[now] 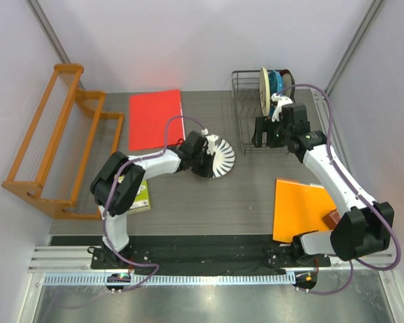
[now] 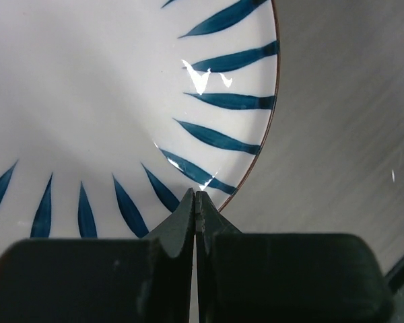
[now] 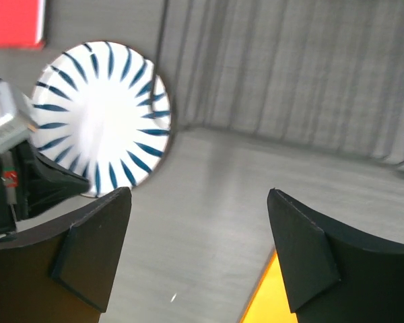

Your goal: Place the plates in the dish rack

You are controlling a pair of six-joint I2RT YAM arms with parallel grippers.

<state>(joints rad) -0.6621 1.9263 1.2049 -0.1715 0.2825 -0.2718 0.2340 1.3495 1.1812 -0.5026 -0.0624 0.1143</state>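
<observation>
The white plate with dark radial petals [image 1: 219, 158] lies on the grey table in mid view; it also shows in the left wrist view [image 2: 108, 101] and the right wrist view [image 3: 101, 114]. My left gripper [image 1: 203, 152] is shut, its tips [image 2: 196, 195] resting on the plate just inside its rim, with nothing seen between them. The black wire dish rack [image 1: 246, 84] stands at the back right, holding a cream plate [image 1: 263, 86], a blue plate [image 1: 276, 81] and a dark-rimmed one [image 1: 287, 76] on edge. My right gripper [image 1: 260, 133] is open and empty [image 3: 198, 202] just in front of the rack.
An orange wooden slatted rack [image 1: 54, 138] stands at the left. A red sheet [image 1: 155, 119] lies at the back, an orange sheet [image 1: 299, 207] at the front right [image 3: 276, 296], and a green booklet [image 1: 141, 196] under the left arm.
</observation>
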